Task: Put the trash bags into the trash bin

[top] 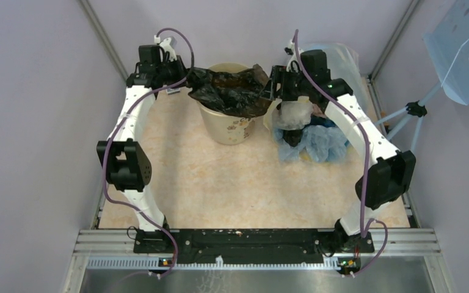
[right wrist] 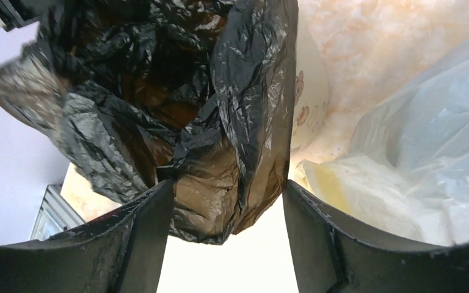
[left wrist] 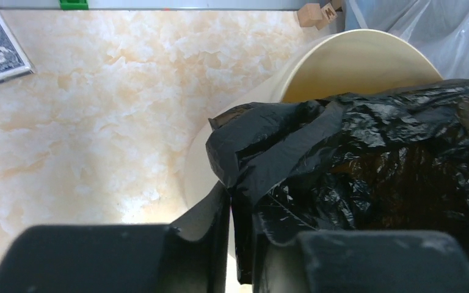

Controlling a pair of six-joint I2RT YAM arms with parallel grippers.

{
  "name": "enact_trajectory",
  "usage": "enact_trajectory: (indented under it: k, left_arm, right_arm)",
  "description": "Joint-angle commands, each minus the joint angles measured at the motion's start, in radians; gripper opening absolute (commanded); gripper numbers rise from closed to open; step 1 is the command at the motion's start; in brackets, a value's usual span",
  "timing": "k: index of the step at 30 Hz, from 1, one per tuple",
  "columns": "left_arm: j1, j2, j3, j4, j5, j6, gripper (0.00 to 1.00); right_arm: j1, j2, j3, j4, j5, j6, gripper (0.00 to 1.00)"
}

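The black trash bag (top: pixel 229 90) hangs stretched over the trash bin (top: pixel 227 125) at the desk's far middle. The left gripper (left wrist: pixel 239 235) pinches its edge; the right gripper (right wrist: pixel 226 226) is open around the other edge. Released unevenly, the bag may drape outside the rim.

A table (top: pixel 238 189) with a cream, marble-patterned top stands inside a booth of plain pale lilac walls (top: pixel 30 122). Grey metal rails (top: pixel 101 33) run up the back corners, and a ridged aluminium beam (top: pixel 256 244) crosses the near edge. At the upper right, a light blue perforated panel (top: pixel 464 49) sits on a thin stand inside the booth. The light is even and soft, with faint shadows on the tabletop
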Motion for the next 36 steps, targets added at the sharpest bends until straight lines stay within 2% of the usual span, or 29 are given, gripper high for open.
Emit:
enact_trajectory:
  k: [1, 4, 10, 12, 15, 22, 24, 27, 31, 36]
  left_arm:
    - [0.006, -0.095, 0.014, 0.053, 0.011, -0.011, 0.27]
    - [0.009, -0.12, 0.016, 0.049, 0.003, -0.015, 0.4]
    - [0.015, -0.221, -0.035, 0.029, -0.036, -0.041, 0.77]
    - [0.016, -0.275, -0.096, 0.044, -0.048, -0.057, 0.82]
    - [0.019, -0.365, -0.196, 0.064, -0.047, -0.086, 0.83]
    - [0.018, -0.55, -0.434, 0.15, 0.068, -0.184, 0.78]
    - [0.019, -0.58, -0.492, 0.191, 0.101, -0.213, 0.72]
    - [0.019, -0.588, -0.554, 0.261, 0.141, -0.273, 0.68]
    - [0.018, -0.567, -0.589, 0.324, 0.213, -0.333, 0.62]
    - [0.018, -0.565, -0.613, 0.334, 0.18, -0.341, 0.58]
  right_arm:
    - [-0.013, -0.04, 0.088, 0.02, -0.03, -0.024, 0.66]
    - [-0.013, -0.016, 0.12, 0.007, -0.041, -0.02, 0.67]
    - [0.0, -0.002, 0.095, -0.019, -0.04, -0.008, 0.67]
    - [0.008, -0.029, 0.05, 0.001, -0.037, 0.003, 0.67]
    - [0.018, -0.061, -0.011, 0.03, -0.041, 0.019, 0.67]
    - [0.036, -0.144, -0.153, 0.108, -0.049, 0.063, 0.67]
    - [0.036, -0.167, -0.197, 0.148, -0.044, 0.081, 0.67]
    - [0.037, -0.183, -0.245, 0.196, -0.035, 0.113, 0.66]
    - [0.038, -0.184, -0.272, 0.252, -0.059, 0.152, 0.56]
    - [0.05, -0.174, -0.286, 0.28, -0.038, 0.18, 0.54]
